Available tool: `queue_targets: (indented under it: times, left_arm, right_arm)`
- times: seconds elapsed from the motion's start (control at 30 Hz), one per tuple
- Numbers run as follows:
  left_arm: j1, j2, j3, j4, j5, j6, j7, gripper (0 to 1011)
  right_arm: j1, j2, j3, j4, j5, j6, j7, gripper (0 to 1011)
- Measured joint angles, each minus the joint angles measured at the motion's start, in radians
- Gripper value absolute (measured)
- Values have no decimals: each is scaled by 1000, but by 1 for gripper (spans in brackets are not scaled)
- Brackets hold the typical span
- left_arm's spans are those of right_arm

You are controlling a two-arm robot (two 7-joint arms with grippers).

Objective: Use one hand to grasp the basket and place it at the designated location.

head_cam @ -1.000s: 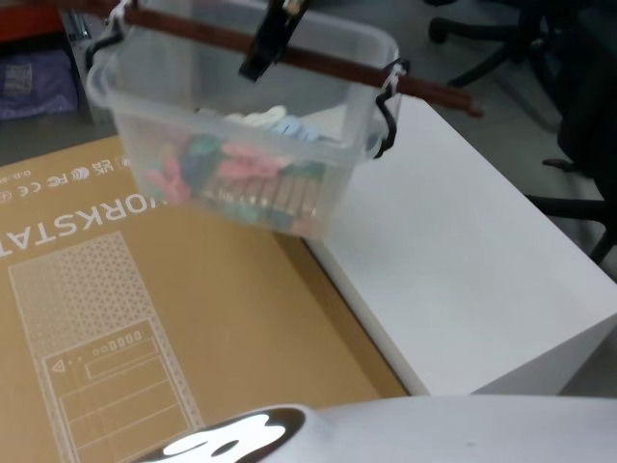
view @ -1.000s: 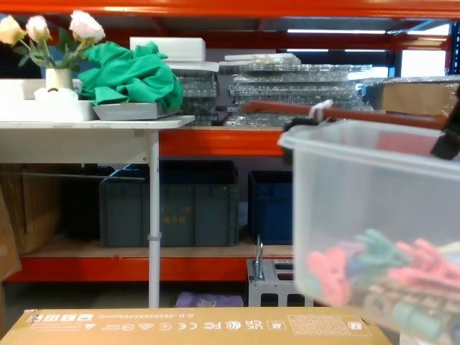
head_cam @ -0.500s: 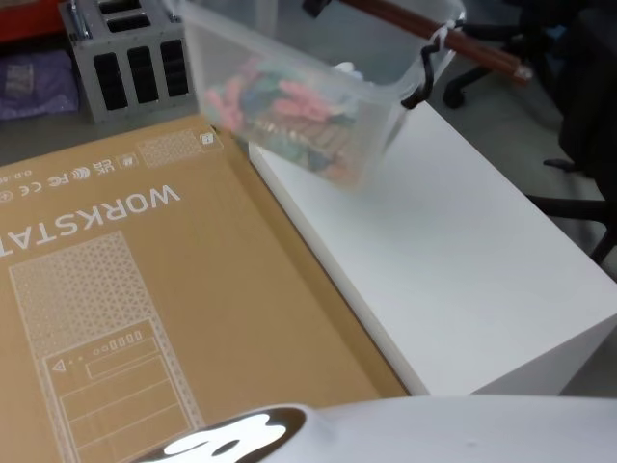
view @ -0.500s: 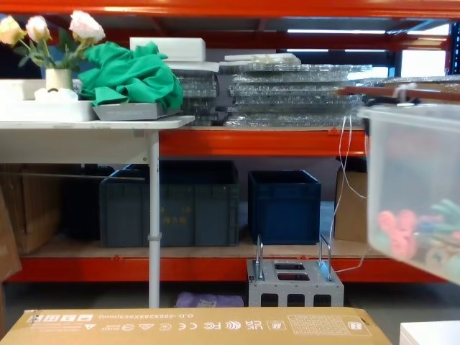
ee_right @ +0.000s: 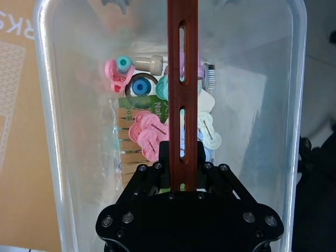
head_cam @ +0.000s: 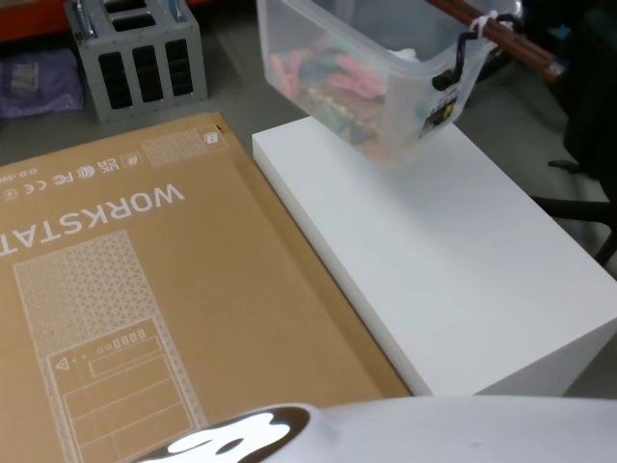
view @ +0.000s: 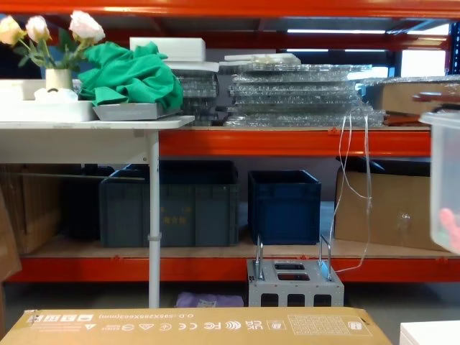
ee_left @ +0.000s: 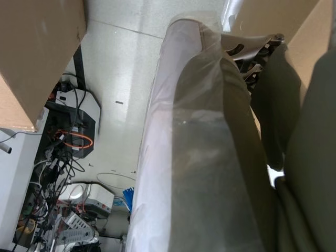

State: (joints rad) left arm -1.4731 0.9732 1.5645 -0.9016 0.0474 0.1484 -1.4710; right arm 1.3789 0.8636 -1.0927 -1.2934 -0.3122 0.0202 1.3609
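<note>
Above the far edge of the white tabletop (head_cam: 463, 270), the basket (head_cam: 362, 82) is hanging in the air and tilting, with its coloured clips (ee_right: 149, 139) heaping toward one side. My right gripper (ee_right: 182, 167) is clamping the reddish-brown handle (ee_right: 182, 79) from above, jaws closed on the bar. My left arm (ee_left: 199, 157) is idling low beside the cardboard box (head_cam: 174, 289), and I cannot tell how its pincer is standing. I am judging the set-down to be the risky part. Because I am gripping one narrow bar, the basket is free to rock about it, so a quick descent may set it swinging. Its lowest corner may strike the tabletop's far edge first and jolt the bar in the jaws. The white tie (head_cam: 479, 21) fastening bar to rim is bearing the load and may slip. Landing too near an edge may let the basket tip off.
</note>
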Motion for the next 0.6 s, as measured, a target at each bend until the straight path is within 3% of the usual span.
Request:
queue_targets:
  times: [0.33,0.6]
  left_arm:
    - [0,0,0,0,0,0,0,0]
    - [0,0,0,0,0,0,0,0]
  right_arm:
    - [-17,-2,4,76,-52,87,9,240]
    - [-39,-11,4,128,-78,122,19,240]
